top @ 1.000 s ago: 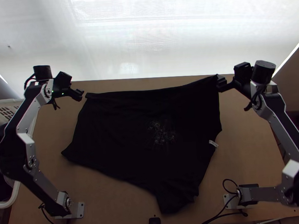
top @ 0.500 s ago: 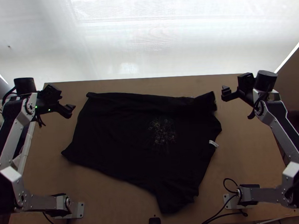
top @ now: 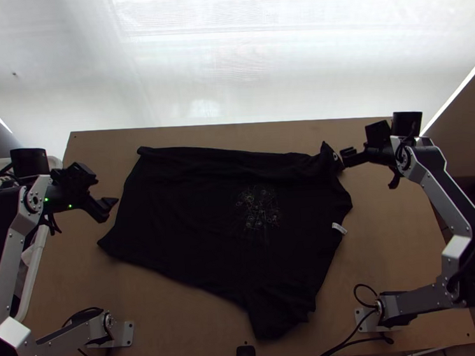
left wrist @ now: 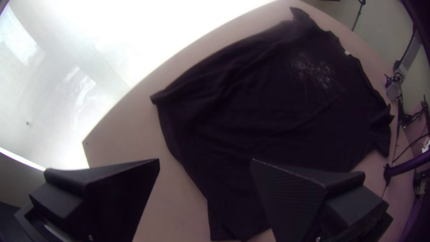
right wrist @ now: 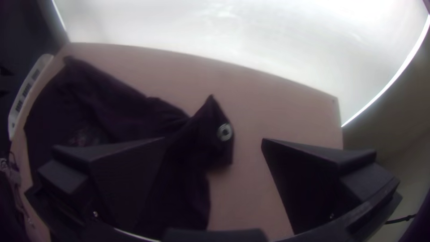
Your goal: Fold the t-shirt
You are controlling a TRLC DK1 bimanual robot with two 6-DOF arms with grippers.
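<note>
"Where is the t-shirt?"

"Black t-shirt point(top: 201, 212), across the middle of the counter point(top: 400, 233), mostly spread out. The strip along the counter's far edge is rumpled, and one part of the shirt points down toward the near edge."

"And the corner near your right claw point(top: 346, 157)?"

"Turned up, with a pale ring-shaped mark point(right wrist: 225, 132) on it. My right wrist view has that corner between my fingers, which stand wide apart. They aren't clamped on it; whether one brushes the cloth, I can't tell."

"What about your left claw point(top: 109, 207)?"

"Wide as well, with nothing gripped. From the top view it's just beside the shirt's left side. In my left wrist view, part of the shirt shows in the gap between the fingers, but I can't judge how high above it I am."

"Anything on the shirt itself?"

"A scratchy pale print point(top: 258, 209) around the middle and a small white label point(top: 339, 228) on the right-hand side."

"And around it?"

"A white basket point(top: 37, 268) at the counter's left edge, and a small black device point(top: 245, 354) at the middle of the near edge."
</note>
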